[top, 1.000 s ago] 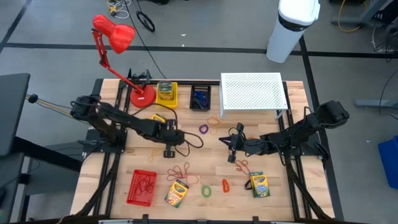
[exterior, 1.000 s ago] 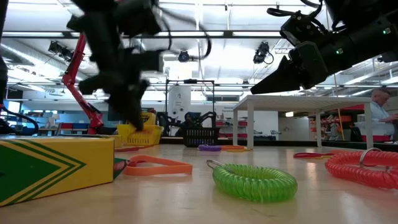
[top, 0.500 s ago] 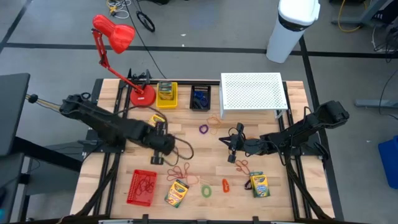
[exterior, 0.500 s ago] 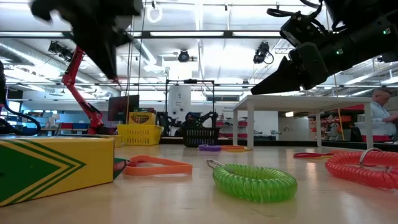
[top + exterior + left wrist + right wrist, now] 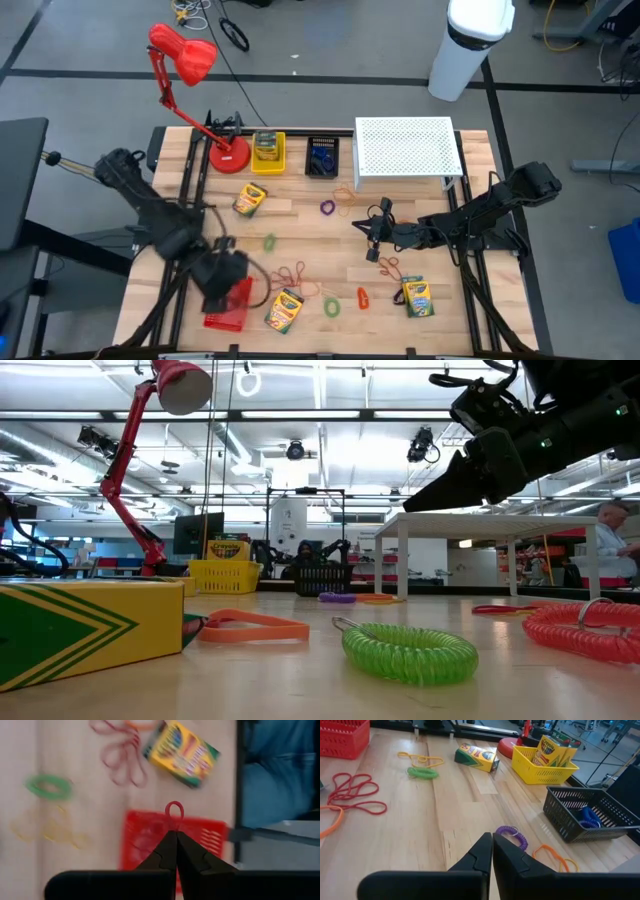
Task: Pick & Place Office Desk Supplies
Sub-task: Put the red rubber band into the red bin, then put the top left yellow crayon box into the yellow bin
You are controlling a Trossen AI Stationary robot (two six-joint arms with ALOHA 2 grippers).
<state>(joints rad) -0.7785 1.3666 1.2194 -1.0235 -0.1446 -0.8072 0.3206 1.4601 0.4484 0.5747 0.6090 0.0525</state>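
Wooden slatted table [image 5: 300, 225] sat on grey floor, workshop room behind in the low view. White perforated riser [image 5: 405, 150] stood at the far edge, red basket [image 5: 228, 303] at the near-left. My left gripper [image 5: 175, 836] hung over that basket, fingers pinching a thin red rubber band [image 5: 174, 811]. My right gripper [image 5: 491, 840] was pressed together, empty, just beside a purple coil [image 5: 512, 835]. Yellow-and-green crayon box [image 5: 182, 753] lay near the basket.

Left claw [image 5: 222, 283] pinched closed, front-left; right claw [image 5: 372, 238] closed, mid-table.
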